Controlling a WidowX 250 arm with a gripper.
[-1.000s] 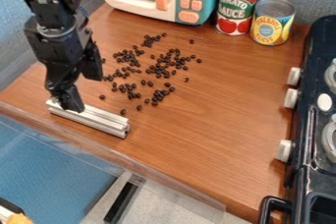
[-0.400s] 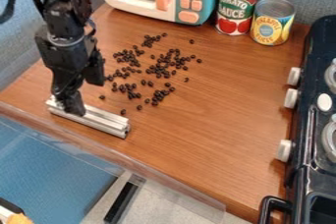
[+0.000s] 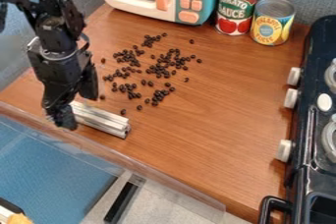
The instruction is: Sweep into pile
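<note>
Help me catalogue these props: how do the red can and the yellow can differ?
The red can is taller; the yellow can is shorter. The red can's label pictures tomatoes, while the yellow can's carries a blue disc. Both are upright with silvery metal tops.

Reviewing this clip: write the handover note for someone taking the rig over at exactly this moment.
Gripper: down at the left end of the metal bar, over the counter's near edge; it is open and does not hold the bar.
Job's things: the bar lies on the wooden counter, between its near edge and the small dark beans, which are spread loosely across the counter's left half.
Done: no single pile formed.
Left: sweep the beans together, probably with the bar; stragglers lie around the scatter's edges.
</note>
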